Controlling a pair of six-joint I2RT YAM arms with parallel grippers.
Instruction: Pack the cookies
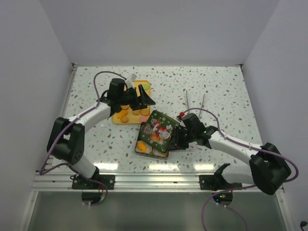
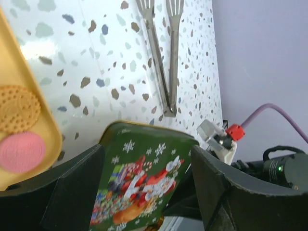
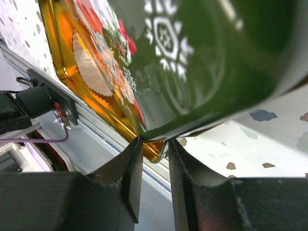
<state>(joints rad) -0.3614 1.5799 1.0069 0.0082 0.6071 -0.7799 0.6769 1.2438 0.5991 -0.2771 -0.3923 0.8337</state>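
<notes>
Cookies [image 1: 123, 115] lie on a yellow tray [image 1: 117, 120] at the back left. In the left wrist view an orange cookie [image 2: 17, 108] and a pink cookie [image 2: 21, 151] show on that tray [image 2: 45, 122]. My left gripper [image 1: 147, 98] hovers open over the tray's right end, holding nothing. A green Christmas tin lid [image 1: 159, 127] is tilted over the gold tin base [image 1: 144, 149]. My right gripper [image 3: 151, 154] is shut on the lid's [image 3: 216, 57] rim at a corner. A white paper cup [image 3: 91, 67] sits inside the tin.
Metal tongs [image 1: 195, 101] lie on the speckled table behind the right arm, and the tongs [image 2: 163, 57] also show in the left wrist view. The table's metal front rail [image 1: 159, 180] runs just in front of the tin.
</notes>
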